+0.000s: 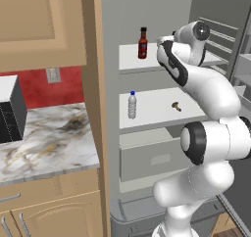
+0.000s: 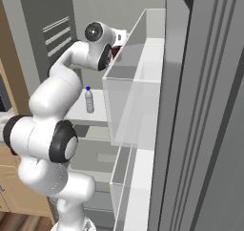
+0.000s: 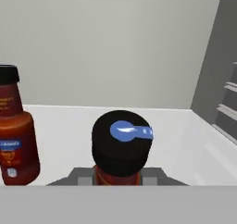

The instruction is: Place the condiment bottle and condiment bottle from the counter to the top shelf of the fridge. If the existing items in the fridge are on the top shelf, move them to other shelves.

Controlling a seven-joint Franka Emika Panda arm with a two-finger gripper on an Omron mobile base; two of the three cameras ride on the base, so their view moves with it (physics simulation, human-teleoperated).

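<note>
In the hand view my gripper [image 3: 120, 179] is shut on a condiment bottle [image 3: 121, 144], whose black cap stands between the fingers. It is over the top shelf [image 3: 65, 121] of the fridge. The other condiment bottle [image 3: 14, 135] stands upright on that shelf, to the left and apart from the held one. From the left base view this standing bottle [image 1: 142, 43] is on the left part of the top shelf [image 1: 130, 59], with my hand [image 1: 166, 41] just to its right. The right base view shows a sliver of the held bottle [image 2: 116, 52] under the hand.
A clear water bottle [image 1: 132, 105] with a blue cap and a tiny tan object [image 1: 176, 106] sit on the lower shelf [image 1: 152, 113]. The marble counter [image 1: 44, 143] and a black microwave [image 1: 10, 114] are at left. The open fridge door's racks [image 2: 138, 106] stand close on the right.
</note>
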